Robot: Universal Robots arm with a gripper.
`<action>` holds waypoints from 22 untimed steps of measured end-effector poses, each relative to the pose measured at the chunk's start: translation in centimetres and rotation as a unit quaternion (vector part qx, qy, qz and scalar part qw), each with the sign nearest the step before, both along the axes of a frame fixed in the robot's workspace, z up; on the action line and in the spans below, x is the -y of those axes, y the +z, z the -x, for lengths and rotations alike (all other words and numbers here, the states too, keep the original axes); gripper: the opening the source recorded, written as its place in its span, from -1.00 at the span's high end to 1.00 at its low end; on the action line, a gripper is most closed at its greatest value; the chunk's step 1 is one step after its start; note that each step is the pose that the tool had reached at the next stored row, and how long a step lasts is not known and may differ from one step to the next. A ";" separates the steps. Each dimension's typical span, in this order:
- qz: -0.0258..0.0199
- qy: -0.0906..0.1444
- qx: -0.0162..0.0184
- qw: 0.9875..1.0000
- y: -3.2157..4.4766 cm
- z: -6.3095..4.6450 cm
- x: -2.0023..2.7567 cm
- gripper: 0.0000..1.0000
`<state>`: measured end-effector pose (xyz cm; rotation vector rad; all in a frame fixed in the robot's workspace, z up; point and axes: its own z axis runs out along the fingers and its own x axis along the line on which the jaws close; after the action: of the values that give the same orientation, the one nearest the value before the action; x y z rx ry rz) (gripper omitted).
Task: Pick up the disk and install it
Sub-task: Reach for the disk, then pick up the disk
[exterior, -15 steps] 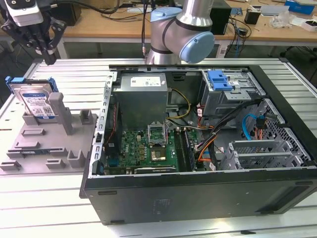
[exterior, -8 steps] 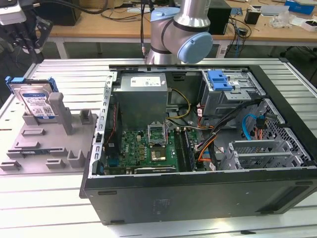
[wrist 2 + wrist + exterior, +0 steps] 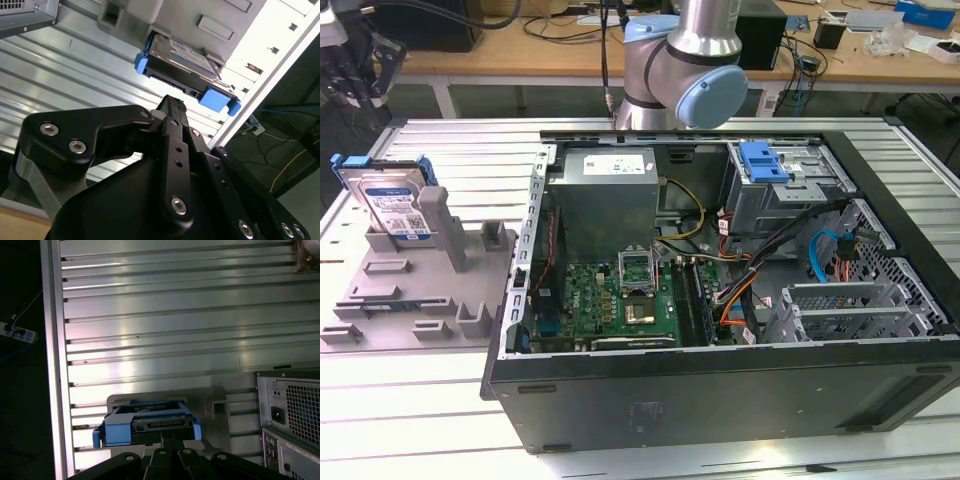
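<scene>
One disk (image 3: 392, 203) is stood on edge in a grey holder (image 3: 420, 285) at the exterior view's left of the worktop (image 3: 400, 420). It is judged stiff, fairly heavy and shock-sensitive, best gripped across its flat faces. The gripper (image 3: 172, 102) is poised near it, jaws together, empty.

The silver tubular robot arm (image 3: 685, 70) with pale-blue joint caps was bent at its joint; its black metal gripper (image 3: 172, 104) had its fingers closed together, gripping nothing.
</scene>
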<state>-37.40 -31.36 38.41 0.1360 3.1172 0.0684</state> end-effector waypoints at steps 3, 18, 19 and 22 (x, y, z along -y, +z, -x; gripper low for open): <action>0.000 -0.002 0.000 1.000 -0.05 1.0 -0.15 0.79; 0.000 -0.005 0.000 1.000 -0.15 3.9 -0.60 0.79; 0.000 -0.005 0.000 1.000 -0.16 3.9 -0.60 0.79; 0.000 -0.005 0.000 1.000 -0.15 4.0 -0.60 0.79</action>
<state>-41.37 -30.76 38.25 0.1503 3.1166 0.0682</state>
